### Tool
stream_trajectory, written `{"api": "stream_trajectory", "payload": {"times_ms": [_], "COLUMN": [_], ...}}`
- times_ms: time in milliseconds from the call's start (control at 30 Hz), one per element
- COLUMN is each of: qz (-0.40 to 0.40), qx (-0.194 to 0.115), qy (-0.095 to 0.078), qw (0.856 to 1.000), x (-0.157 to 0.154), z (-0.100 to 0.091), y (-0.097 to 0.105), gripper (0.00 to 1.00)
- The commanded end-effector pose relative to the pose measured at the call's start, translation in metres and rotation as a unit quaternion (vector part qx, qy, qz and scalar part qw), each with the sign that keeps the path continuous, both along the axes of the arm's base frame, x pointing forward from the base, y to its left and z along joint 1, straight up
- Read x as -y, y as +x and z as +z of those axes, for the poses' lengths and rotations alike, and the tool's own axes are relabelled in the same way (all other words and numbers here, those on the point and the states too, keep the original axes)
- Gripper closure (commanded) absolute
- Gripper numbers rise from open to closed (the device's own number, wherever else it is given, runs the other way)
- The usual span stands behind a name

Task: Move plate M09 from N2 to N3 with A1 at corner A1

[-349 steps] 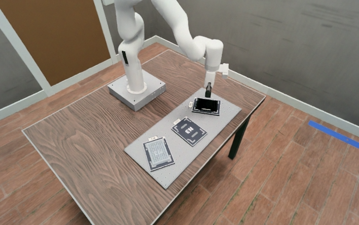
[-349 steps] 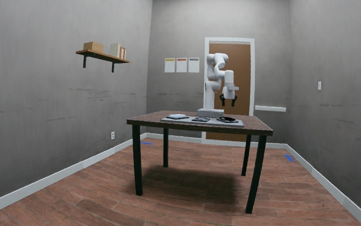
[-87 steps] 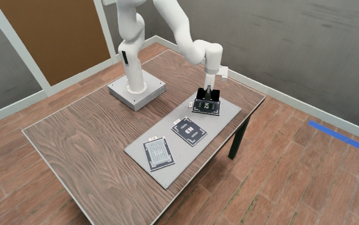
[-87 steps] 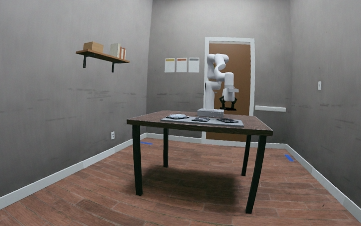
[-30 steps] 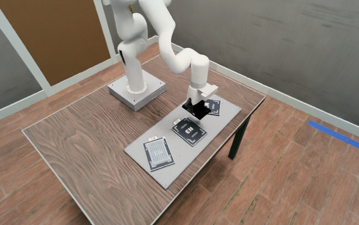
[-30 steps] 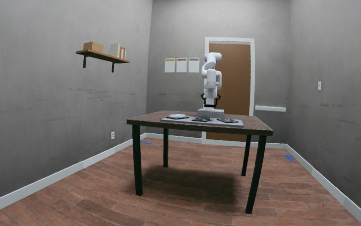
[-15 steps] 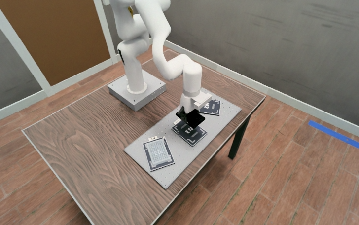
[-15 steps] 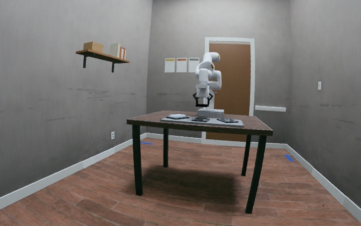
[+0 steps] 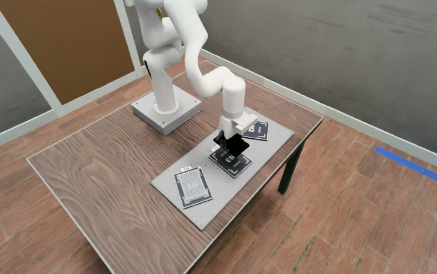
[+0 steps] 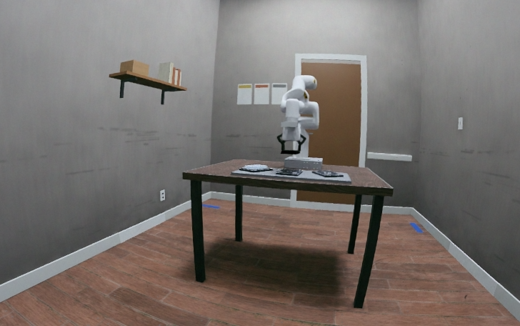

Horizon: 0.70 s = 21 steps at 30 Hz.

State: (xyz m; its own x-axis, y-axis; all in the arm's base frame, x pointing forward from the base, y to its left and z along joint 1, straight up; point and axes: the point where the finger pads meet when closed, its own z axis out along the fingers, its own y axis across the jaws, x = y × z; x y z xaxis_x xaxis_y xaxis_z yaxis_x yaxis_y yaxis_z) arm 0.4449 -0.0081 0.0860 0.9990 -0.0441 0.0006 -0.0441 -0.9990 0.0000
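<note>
- Black plate M09 (image 9: 235, 144) is clamped in the jaws (image 9: 232, 145), carried in the air above the back end of nest N3 (image 9: 230, 160); not touching it.
- Jaws stand wide, shut on the plate's sides; the plate looks tilted in the top view, but I cannot tell its label or A1 corner from here.
- Nest N2 (image 9: 257, 130) sits bare at about 1 o'clock from N3, its marking showing, partly hidden by the white wrist.
- Plate M06 (image 9: 192, 185) lies flat on nest N1 (image 9: 183, 201), at about 8 o'clock from N3, well apart from the arm. Small white sign (image 9: 186, 167) just beyond it.
- Another small sign (image 9: 214, 148) pokes out just beside N3's far-left corner, under the jaws.
- All three nests sit on a grey perforated deck (image 9: 271, 146) on the wooden table (image 9: 96, 161).
- Arm base block (image 9: 189, 109) stands at roughly 10 o'clock from the deck.
- In the exterior view the jaws (image 10: 291, 149) hang clear above the middle nest (image 10: 288, 172); visible gap between plate and deck.
</note>
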Motion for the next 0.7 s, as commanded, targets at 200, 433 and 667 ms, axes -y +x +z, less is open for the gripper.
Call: {"api": "stream_trajectory", "payload": {"times_ms": [200, 433, 667], "qz": [0.0, 0.0, 0.0], "qx": [0.002, 0.002, 0.002], "qy": [-0.001, -0.001, -0.001], "qw": [1.0, 1.0, 1.0], "x": [0.0, 0.0, 0.0], "z": [-0.002, -0.014, -0.022], "y": [0.001, 0.002, 0.002], "gripper": [1.0, 1.0, 1.0]}}
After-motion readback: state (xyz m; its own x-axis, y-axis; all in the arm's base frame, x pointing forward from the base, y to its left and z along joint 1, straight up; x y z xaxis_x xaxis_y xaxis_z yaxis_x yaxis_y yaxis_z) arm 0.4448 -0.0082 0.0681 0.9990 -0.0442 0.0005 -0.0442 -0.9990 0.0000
